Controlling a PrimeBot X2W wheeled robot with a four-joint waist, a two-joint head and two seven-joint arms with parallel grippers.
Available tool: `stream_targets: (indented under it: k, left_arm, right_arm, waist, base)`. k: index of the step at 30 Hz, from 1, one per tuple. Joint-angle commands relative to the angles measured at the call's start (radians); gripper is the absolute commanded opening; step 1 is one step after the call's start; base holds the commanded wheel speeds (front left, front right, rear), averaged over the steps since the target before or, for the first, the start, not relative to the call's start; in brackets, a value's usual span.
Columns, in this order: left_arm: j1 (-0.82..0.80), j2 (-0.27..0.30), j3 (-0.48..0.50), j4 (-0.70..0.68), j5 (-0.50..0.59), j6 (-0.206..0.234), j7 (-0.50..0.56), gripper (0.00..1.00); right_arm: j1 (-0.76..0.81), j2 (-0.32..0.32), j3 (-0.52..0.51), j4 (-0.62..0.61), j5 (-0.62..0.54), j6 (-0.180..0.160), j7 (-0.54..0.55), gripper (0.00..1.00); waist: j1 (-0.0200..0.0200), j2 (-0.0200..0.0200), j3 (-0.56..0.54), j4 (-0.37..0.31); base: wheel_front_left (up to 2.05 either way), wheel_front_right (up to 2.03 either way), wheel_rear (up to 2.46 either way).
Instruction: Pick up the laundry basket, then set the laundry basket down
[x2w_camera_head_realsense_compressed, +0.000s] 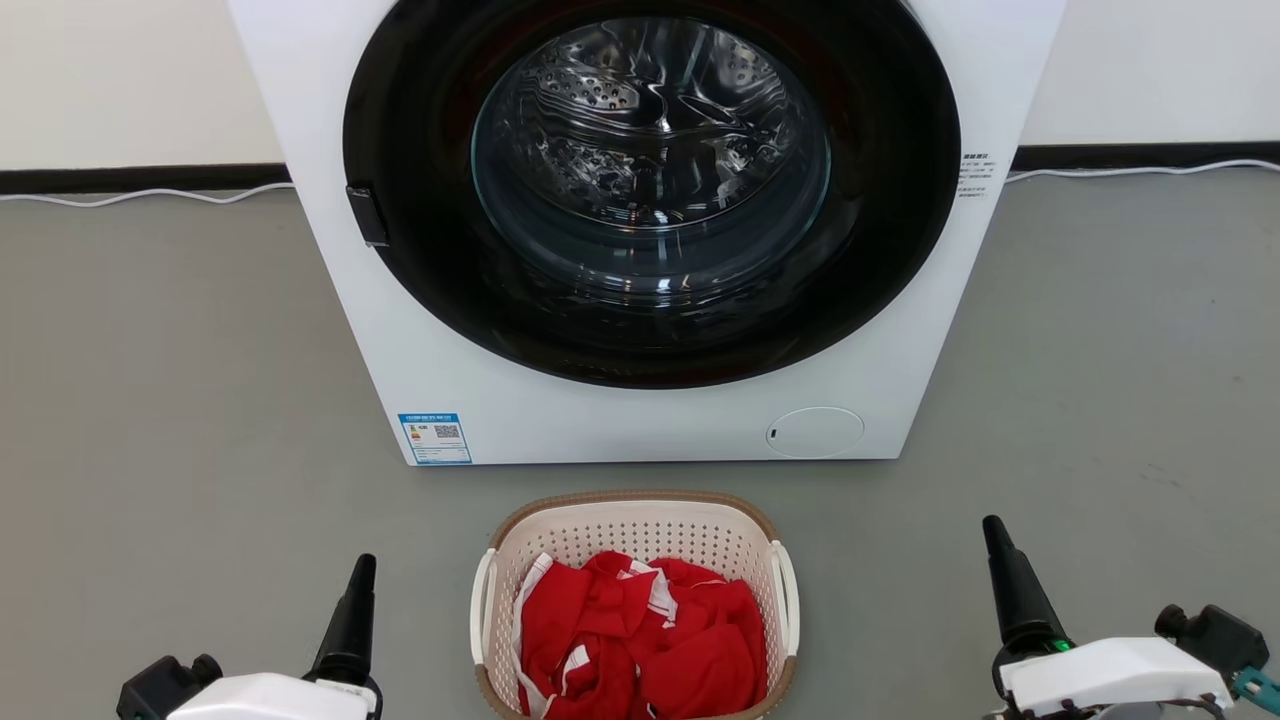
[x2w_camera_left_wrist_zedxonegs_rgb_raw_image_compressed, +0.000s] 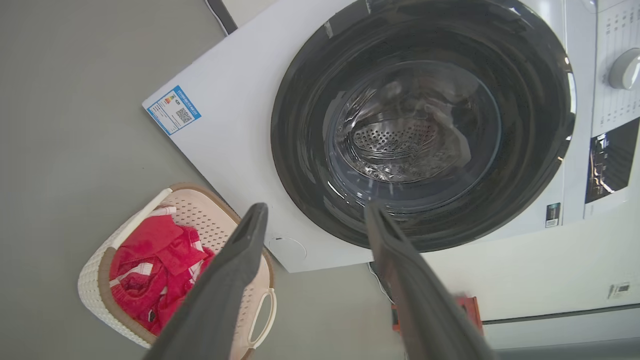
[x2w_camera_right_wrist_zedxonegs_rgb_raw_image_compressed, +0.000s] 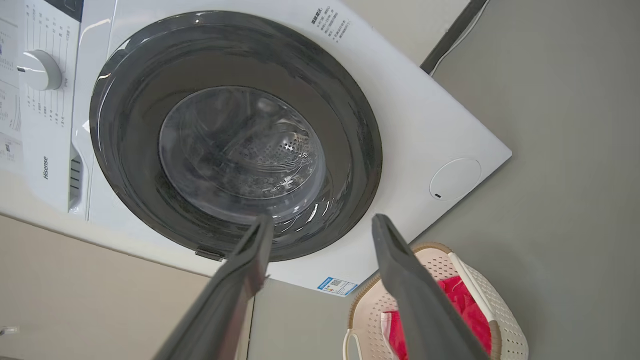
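We see the small cream perforated plastic laundry basket, brown woven-look rim, white side handles, red-and-white cloth inside, at bottom centre of the head view on the grey floor, before the white front-load washer. It sits betw. the left gripper and right gripper, apart from both, whose jaws stand wide open on nothing. Readable: "Hisense" logo mid-left in the right wrist view; blue QR-code label on the washer's lower front, text too small.

Cream perforated laundry basket, brown woven-look rim, white handles; red-and-white clothes. White washing machine with black door ring, blue label. Grey floor.
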Motion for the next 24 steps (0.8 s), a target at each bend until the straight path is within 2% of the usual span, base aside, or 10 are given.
stream_targets:
  k: [1,12,24]
  left_arm:
    - [-0.053,0.013,0.01,-0.022,0.042,0.005,-0.011,1.0]
    - [-0.054,0.025,0.012,-0.023,0.245,0.017,-0.043,1.0]
    - [-0.052,0.031,0.031,-0.023,0.39,0.012,-0.075,1.0]
  right_arm:
    - [-0.046,-0.01,0.014,-0.035,-0.046,0.004,-0.018,1.0]
    - [-0.056,-0.011,0.025,-0.019,-0.239,0.004,-0.05,1.0]
    - [-0.062,-0.012,0.031,-0.014,-0.387,0.005,-0.082,1.0]
  waist:
    - [-0.0001,0.0,0.0,-0.001]
    - [-0.0001,0.0,0.0,-0.002]
    - [-0.0001,0.0,-0.005,-0.007]
  base:
    - [0.0,0.0,0.0]
    - [0.0,0.0,0.0]
    - [0.0,0.0,0.0]
